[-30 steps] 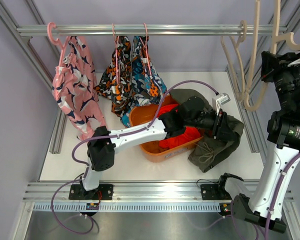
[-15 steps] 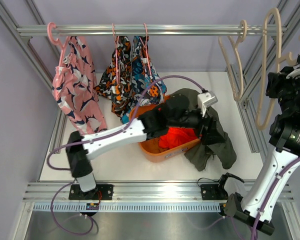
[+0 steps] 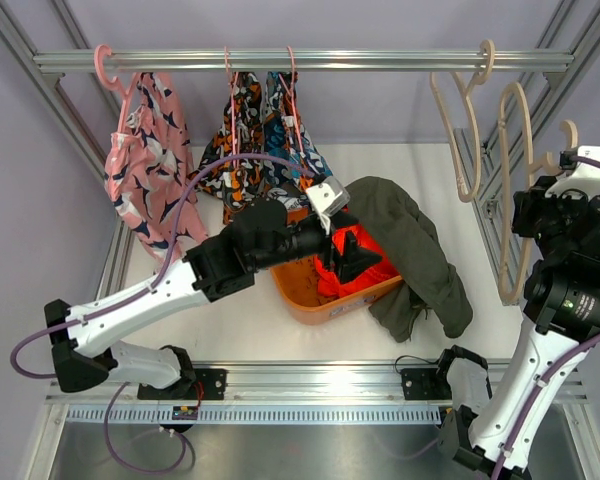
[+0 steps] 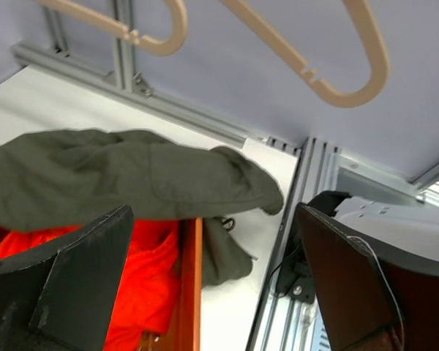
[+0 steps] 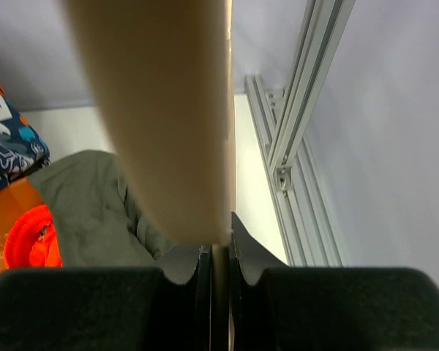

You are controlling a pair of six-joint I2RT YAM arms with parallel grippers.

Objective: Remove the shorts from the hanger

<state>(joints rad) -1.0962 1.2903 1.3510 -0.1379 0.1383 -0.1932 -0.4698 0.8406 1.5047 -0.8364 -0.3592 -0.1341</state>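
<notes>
Left jaws released over the bin, right jaws clenched on a bare hanger (image 5: 161, 110).
The left jaws stand wide apart with nothing between them, high above the red shorts (image 3: 365, 278) lying in the orange bin (image 3: 305, 300). The olive shorts (image 3: 410, 235) drape over the bin's right rim and spill onto the table (image 3: 230, 335). Three printed shorts hang from pink hangers on the rail (image 3: 380, 61) at the left: pink (image 3: 145, 175), orange-black (image 3: 235, 150) and blue (image 3: 292, 150). The right jaws pinch the beige hanger near the right frame.
</notes>
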